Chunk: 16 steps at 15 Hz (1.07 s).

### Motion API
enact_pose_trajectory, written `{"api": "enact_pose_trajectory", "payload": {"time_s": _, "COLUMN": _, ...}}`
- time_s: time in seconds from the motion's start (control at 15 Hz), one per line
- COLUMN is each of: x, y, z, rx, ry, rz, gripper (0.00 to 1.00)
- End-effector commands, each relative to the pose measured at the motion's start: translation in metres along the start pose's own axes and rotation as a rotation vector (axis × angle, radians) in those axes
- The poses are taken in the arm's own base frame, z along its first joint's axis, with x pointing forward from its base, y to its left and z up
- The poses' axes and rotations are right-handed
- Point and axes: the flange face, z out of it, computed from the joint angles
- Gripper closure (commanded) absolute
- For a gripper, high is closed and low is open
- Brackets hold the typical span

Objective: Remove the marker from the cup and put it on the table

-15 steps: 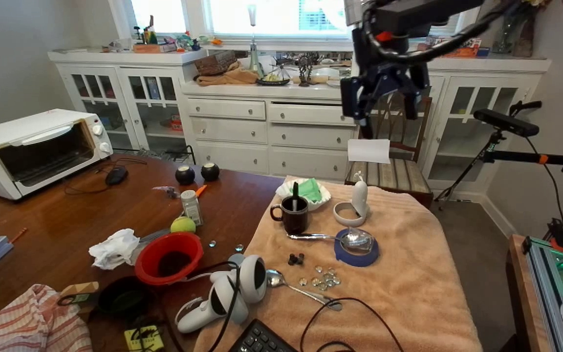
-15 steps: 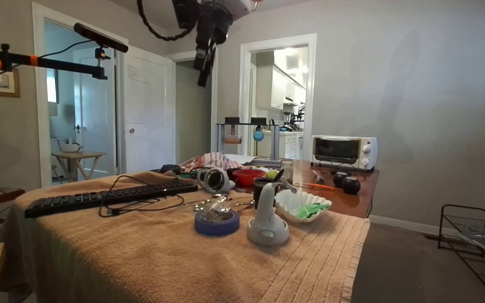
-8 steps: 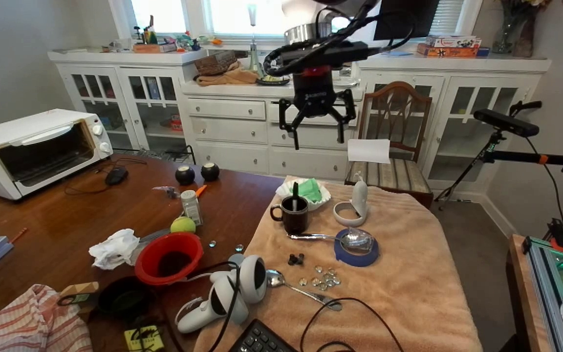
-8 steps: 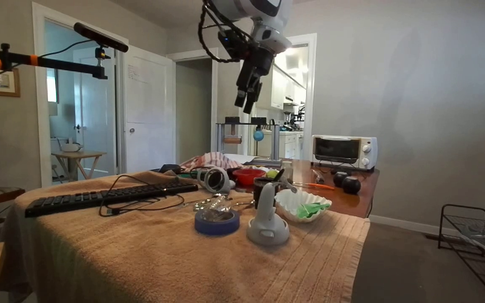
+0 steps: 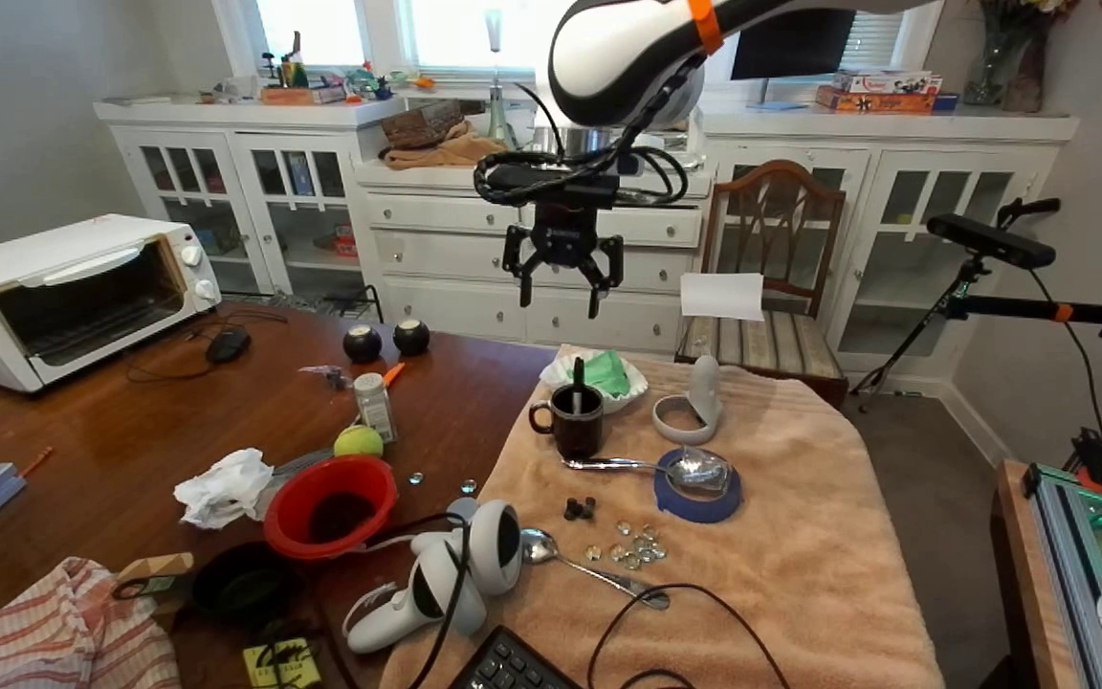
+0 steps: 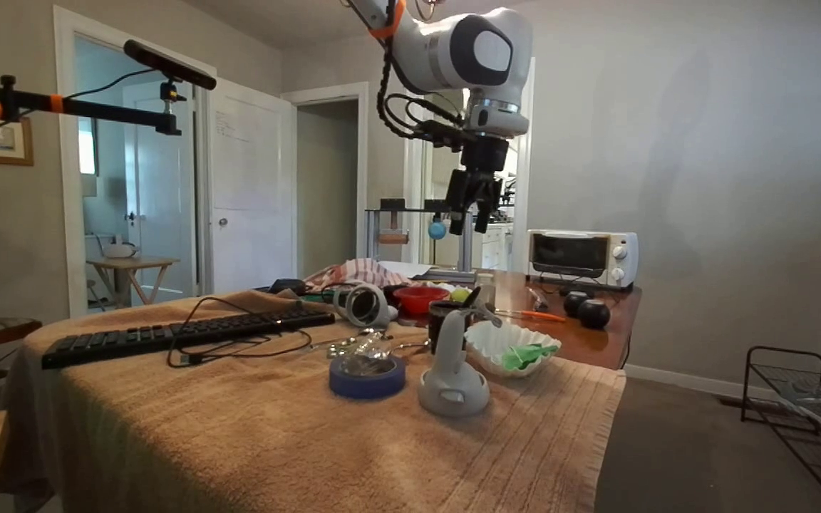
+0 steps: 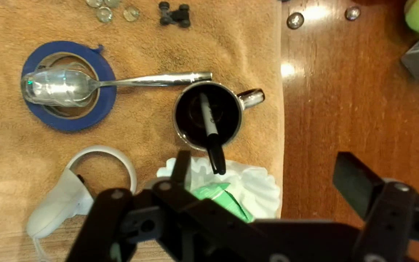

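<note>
In an exterior view, a boxy white toaster oven (image 5: 82,287) with a dark glass door is set at far left on a glossy, reddish-brown wooden table (image 5: 474,402). Toward the middle, a crumpled white wad (image 5: 224,488) is seen beside a smooth, flared red bowl (image 5: 297,507), by which a fuzzy yellow-green tennis ball (image 5: 358,440) is placed. Farther right, a peach terry towel (image 5: 781,498) with a napped surface is spread over the table. In the air well above, a black, hinged gripper (image 5: 560,304) is suspended; in the wrist view its two flat fingers (image 7: 356,183) are seen spread wide. Near the towel's left edge, a glossy, nearly black mug (image 5: 578,435) is stood upright, its looped handle turned to the left. A slim marker (image 7: 212,133), grey-barrelled and black-capped, is contained in the mug at a tilt, its capped end carried past the rim. Just beyond, a white dish (image 5: 624,399) with a fluted edge is partly filled by a creased green packet (image 5: 608,371). At right, a shiny metal spoon (image 5: 623,463) is laid across a round blue tape roll (image 5: 694,512), its handle end just beside the mug.
</note>
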Motion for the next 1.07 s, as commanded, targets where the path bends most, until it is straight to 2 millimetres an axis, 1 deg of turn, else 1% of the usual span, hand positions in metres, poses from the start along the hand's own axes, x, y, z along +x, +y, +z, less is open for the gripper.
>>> {"api": "enact_pose_trajectory", "payload": {"time_s": 0.0, "x": 0.002, "y": -0.002, "z": 0.005, "rx": 0.004, "ry": 0.004, "rz": 0.013, "gripper": 0.00}}
{"api": "enact_pose_trajectory", "payload": {"time_s": 0.07, "x": 0.003, "y": -0.002, "z": 0.008, "rx": 0.005, "ry": 0.005, "rz": 0.020, "gripper": 0.00}}
{"api": "enact_pose_trajectory", "payload": {"time_s": 0.27, "x": 0.001, "y": -0.003, "z": 0.007, "rx": 0.009, "ry": 0.007, "rz": 0.027, "gripper": 0.00}}
{"api": "enact_pose_trajectory", "payload": {"time_s": 0.33, "x": 0.006, "y": -0.004, "z": 0.008, "rx": 0.035, "ry": 0.017, "rz": 0.010, "gripper": 0.00}}
{"api": "enact_pose_trajectory", "payload": {"time_s": 0.47, "x": 0.020, "y": 0.000, "z": 0.013, "rx": -0.001, "ry": 0.006, "rz": 0.011, "gripper": 0.00}}
{"api": "enact_pose_trajectory", "payload": {"time_s": 0.73, "x": 0.049, "y": 0.004, "z": 0.026, "rx": -0.008, "ry": -0.002, "rz": 0.025, "gripper": 0.00}}
{"api": "enact_pose_trajectory", "payload": {"time_s": 1.0, "x": 0.059, "y": 0.010, "z": 0.044, "rx": -0.038, "ry": -0.031, "rz": 0.005, "gripper": 0.00}}
